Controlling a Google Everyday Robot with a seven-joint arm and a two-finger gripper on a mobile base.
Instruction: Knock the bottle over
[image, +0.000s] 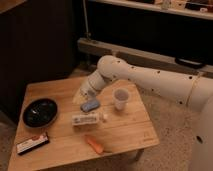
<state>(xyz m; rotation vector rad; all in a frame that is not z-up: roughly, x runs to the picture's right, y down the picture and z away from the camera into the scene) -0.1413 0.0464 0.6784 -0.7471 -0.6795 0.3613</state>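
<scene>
The bottle (87, 119) is a small clear plastic one with a pale label and a white cap. It lies on its side near the middle of the wooden table (125, 132), cap pointing right. My gripper (80, 98) is at the end of the white arm, just above and behind the bottle, next to a blue object (90, 105). It is apart from the bottle and holds nothing that I can see.
A translucent whitish cup (120, 98) stands upright to the right of the blue object. A black bowl (40, 112) sits at the left. An orange carrot (94, 144) lies near the front edge. A dark snack packet (32, 143) lies at the front left corner.
</scene>
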